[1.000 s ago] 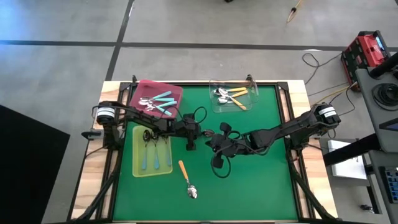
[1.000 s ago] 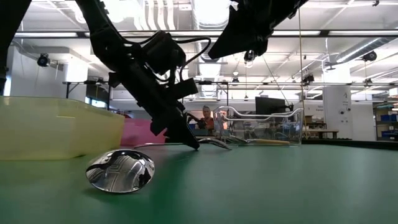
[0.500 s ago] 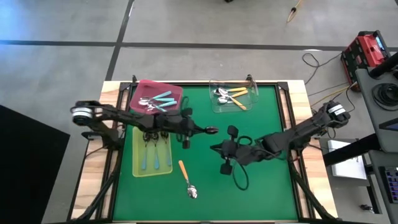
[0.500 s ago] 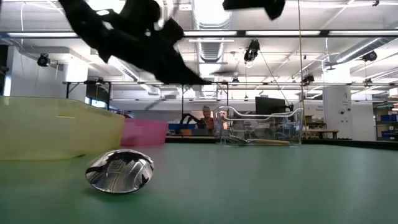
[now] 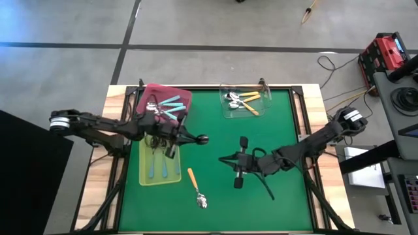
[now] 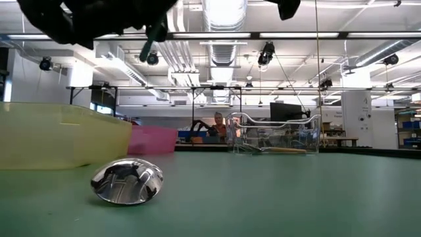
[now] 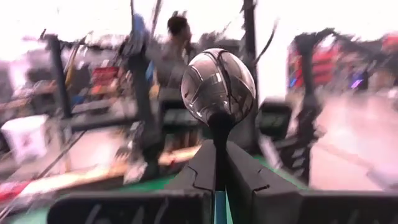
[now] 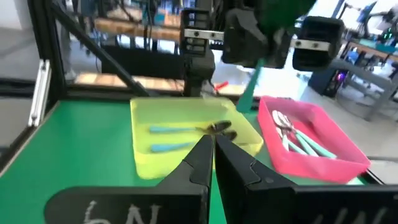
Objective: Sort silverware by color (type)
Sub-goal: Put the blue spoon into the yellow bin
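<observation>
Overhead view: left gripper [image 5: 196, 139] hangs above the green mat [image 5: 281, 156] just beside the yellow-green tray [image 5: 145, 177], its fingers shut on a spoon [image 5: 202, 138] whose bowl juts out beyond the tips. Right gripper [image 5: 223, 158] sits mid-mat, closed and empty. An orange-handled spoon [image 5: 196, 187] lies loose on the mat near the front edge. Teal-handled spoons rest in the pink tray [image 5: 186, 98], light-blue ones in the yellow-green tray, orange ones in the clear tray [image 5: 264, 104].

Low view: the loose spoon's metal bowl [image 6: 127, 182] lies on the mat in the foreground; all three trays stand behind it.

Left wrist view: closed fingers [image 7: 245, 180] clamp the spoon's neck, bowl [image 7: 218, 85] upright above them.

Right wrist view: closed fingertips [image 8: 205, 152] point toward the yellow-green and pink trays.
</observation>
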You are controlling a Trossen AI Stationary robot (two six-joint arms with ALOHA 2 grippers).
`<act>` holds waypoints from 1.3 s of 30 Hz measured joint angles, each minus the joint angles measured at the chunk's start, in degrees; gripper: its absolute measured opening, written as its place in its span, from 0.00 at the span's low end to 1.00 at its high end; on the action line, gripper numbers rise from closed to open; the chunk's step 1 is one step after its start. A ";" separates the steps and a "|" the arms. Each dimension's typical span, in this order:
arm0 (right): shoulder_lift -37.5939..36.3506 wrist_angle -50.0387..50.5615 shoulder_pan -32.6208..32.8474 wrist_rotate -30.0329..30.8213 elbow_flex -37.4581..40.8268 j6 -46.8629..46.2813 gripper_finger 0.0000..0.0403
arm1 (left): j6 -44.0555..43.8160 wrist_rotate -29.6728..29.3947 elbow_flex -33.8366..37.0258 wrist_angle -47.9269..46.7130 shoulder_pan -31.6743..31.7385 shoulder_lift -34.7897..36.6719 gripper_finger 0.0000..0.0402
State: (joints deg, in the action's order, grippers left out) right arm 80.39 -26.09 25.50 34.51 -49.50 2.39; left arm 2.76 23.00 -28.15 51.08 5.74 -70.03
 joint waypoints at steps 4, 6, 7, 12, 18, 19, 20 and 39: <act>1.94 -8.07 -0.23 0.02 2.92 2.71 0.02 | -3.41 2.89 2.98 8.73 -0.04 0.37 0.00; 2.67 -9.70 -0.73 0.01 3.41 3.19 0.02 | -4.32 4.50 3.88 11.60 -0.07 0.14 0.00; 3.12 -10.71 -1.23 0.01 3.36 3.19 0.02 | -5.07 5.05 4.29 12.83 -0.07 0.10 0.00; 4.94 -12.37 -3.49 0.15 2.43 3.16 0.02 | -6.10 5.23 4.50 13.98 -0.41 -0.22 0.00; 5.04 -12.65 -4.70 -0.78 0.68 3.09 0.02 | -7.55 7.91 2.72 14.34 -1.15 -1.89 0.00; 5.04 -12.86 -4.74 -1.34 0.40 3.73 0.03 | -7.88 7.88 2.37 14.32 -1.20 -2.26 0.00; 5.04 -13.37 -4.76 -2.08 0.05 4.45 0.03 | -8.02 7.89 2.23 14.11 -1.30 -2.63 0.00; 5.02 -9.10 -6.43 -15.26 -9.76 19.93 0.45 | -16.67 23.03 -4.97 20.05 -3.08 -15.06 0.00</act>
State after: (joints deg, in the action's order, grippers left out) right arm 85.41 -35.20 19.07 19.25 -59.26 22.33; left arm -13.91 46.03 -33.12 71.13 2.65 -85.09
